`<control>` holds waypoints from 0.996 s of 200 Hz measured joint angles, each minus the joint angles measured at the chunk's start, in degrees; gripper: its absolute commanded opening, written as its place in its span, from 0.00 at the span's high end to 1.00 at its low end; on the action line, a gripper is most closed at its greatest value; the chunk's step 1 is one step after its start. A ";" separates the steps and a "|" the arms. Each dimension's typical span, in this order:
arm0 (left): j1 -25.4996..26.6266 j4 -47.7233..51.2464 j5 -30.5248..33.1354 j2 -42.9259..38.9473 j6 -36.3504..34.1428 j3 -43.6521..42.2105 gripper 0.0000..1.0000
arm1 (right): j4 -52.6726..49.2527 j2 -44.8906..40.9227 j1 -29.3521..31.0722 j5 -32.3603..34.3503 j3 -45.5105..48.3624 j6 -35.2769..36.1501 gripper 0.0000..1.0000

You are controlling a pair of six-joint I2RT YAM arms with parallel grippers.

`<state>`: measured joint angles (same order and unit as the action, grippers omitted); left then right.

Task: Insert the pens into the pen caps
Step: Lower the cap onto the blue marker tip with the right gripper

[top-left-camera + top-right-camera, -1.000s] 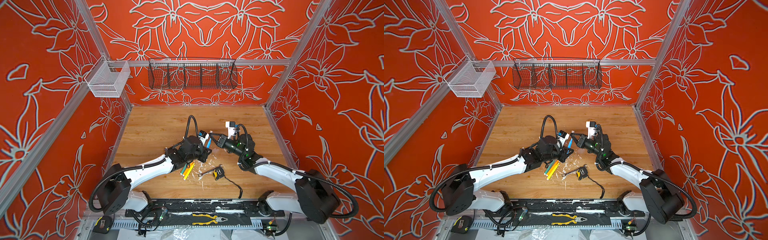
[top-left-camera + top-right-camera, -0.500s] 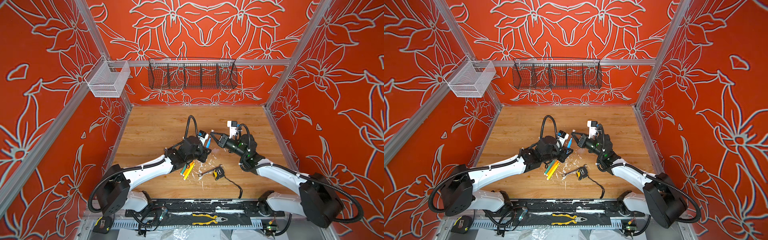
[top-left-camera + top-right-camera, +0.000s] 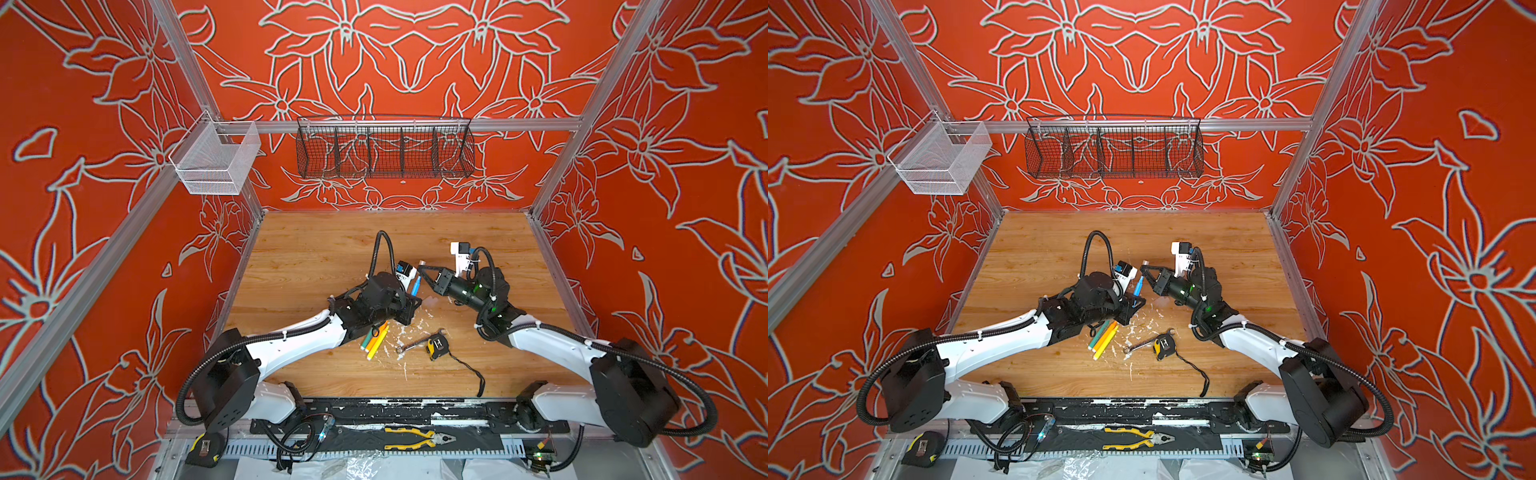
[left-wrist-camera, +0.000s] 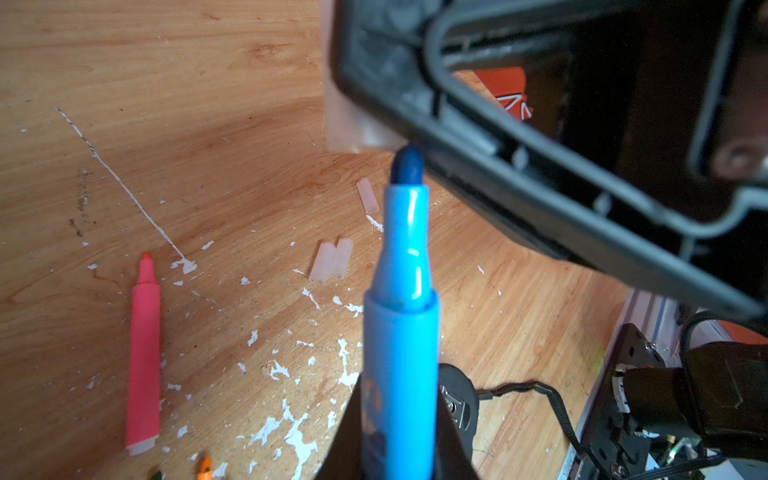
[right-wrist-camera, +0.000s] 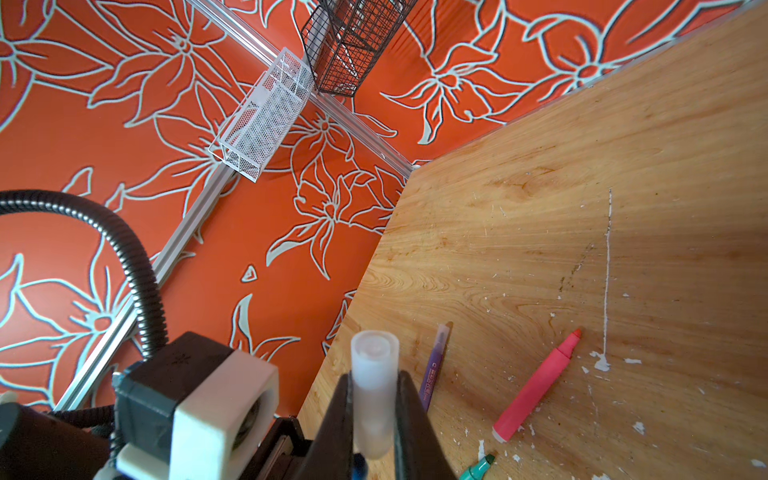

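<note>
Honestly not much has moved in the last second. The left tool [image 4: 398,419] is still pinched tight on the blue pen [image 4: 401,324], gripping low on the barrel, with the bare dark tip sticking out past the fingers. The right tool [image 5: 374,409] is still clamped on a clear cap [image 5: 374,370], which pokes out beyond its fingertips.

The only change I can spot in the top views is that the right arm has shifted a little. The cap stays hovering right by the pen tip, and the left arm looks parked where it was.

In the left wrist view the pen tip sits right at the edge of the blurry cap, just beside the right tool. I can't tell if it's touching or already going in. Both are held up off the worktop [image 3: 324,257], around the middle.

The stuff lying flat hasn't budged:
- the pink pen [image 4: 143,353]
- three loose caps [image 4: 332,259], two side by side and one apart
- the purple pen [image 5: 433,370]
- the green, orange and yellow pens [image 3: 376,337], bundled by the left arm
- the wrench [image 3: 415,343], right next to the tape measure [image 3: 436,345]
</note>
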<state>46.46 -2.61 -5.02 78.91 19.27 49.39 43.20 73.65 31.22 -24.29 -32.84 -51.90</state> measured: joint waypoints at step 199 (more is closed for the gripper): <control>-2.21 -1.05 -0.28 -2.97 2.14 -4.09 1.00 | 2.75 4.39 3.78 -1.05 -1.07 0.28 1.00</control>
<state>44.25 -3.66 -5.30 75.94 21.41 45.30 45.95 78.04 35.00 -25.34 -33.91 -51.62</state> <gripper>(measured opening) 0.149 0.173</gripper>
